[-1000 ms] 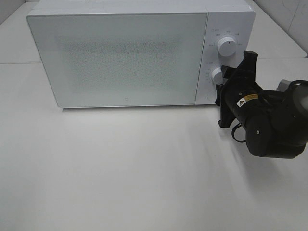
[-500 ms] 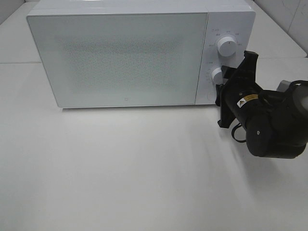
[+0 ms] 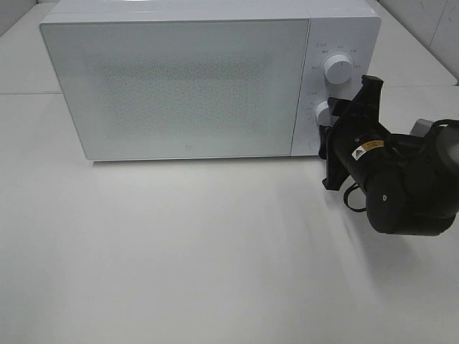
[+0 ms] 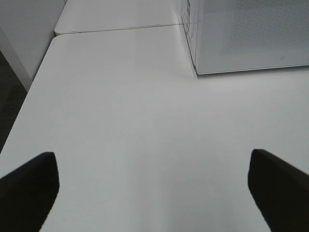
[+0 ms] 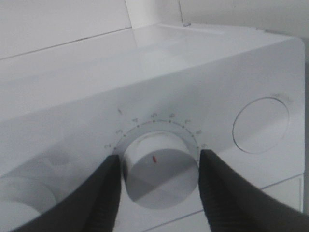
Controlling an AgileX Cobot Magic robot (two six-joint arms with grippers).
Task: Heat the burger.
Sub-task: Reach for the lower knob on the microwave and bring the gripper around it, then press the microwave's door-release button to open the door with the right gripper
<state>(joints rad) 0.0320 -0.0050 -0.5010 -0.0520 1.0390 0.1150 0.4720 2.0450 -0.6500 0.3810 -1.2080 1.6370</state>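
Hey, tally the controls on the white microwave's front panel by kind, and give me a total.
White round dial knobs: 2
Flush round white push button: 1
Total: 3

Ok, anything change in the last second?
The right gripper, fingers either side of the lower knob, barely moved; whether it grips is unclear. Microwave, closed door and upper knob unchanged.
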